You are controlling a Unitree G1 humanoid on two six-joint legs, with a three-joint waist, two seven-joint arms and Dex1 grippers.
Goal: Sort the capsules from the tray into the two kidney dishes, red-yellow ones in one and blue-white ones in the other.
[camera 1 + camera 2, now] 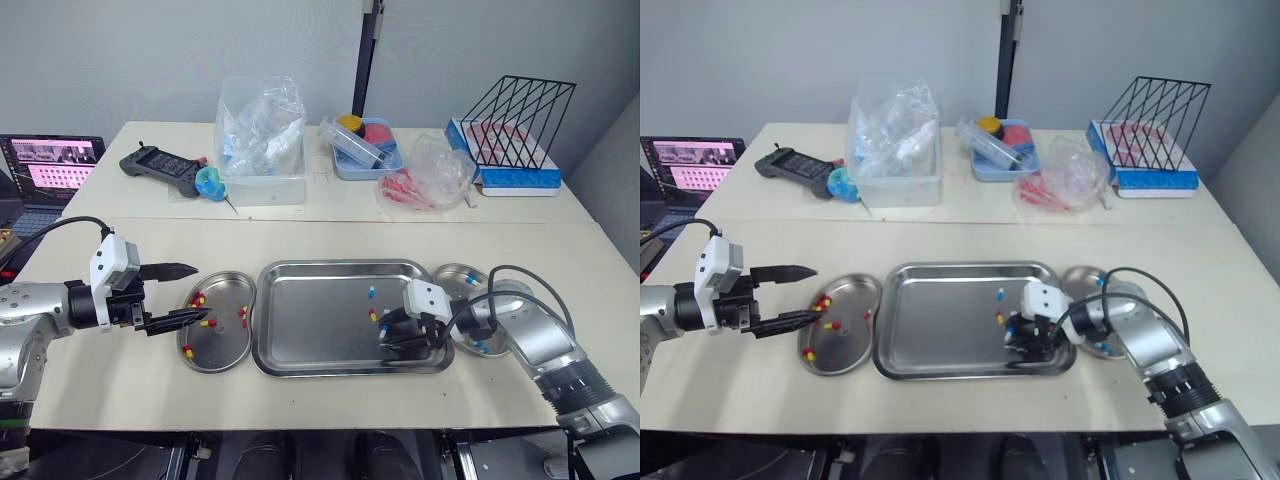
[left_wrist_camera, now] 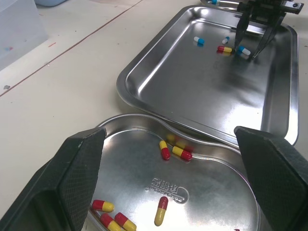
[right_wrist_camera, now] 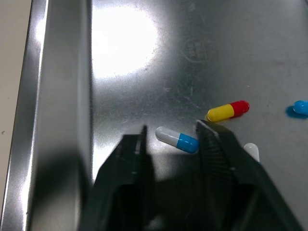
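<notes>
Tray point(image 1: 310, 335) holds mixed capsules point(image 1: 371, 292), left dish point(image 1: 228, 352) red-yellow ones point(image 1: 209, 322).

Colours: silver tray point(image 1: 310, 340), silver kidney dish point(image 1: 225, 345), blue-white capsule point(image 3: 177, 139), red-yellow capsule point(image 3: 228, 111), beige bench point(image 1: 120, 390), black wire rack point(image 1: 535, 81), pink laptop screen point(image 1: 55, 165), light-blue tub point(image 1: 350, 168).

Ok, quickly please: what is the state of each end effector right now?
Left end effector: open, empty, by the left kidney dish.
Right end effector: open, straddling a blue-white capsule in the tray, not gripping it.
</notes>
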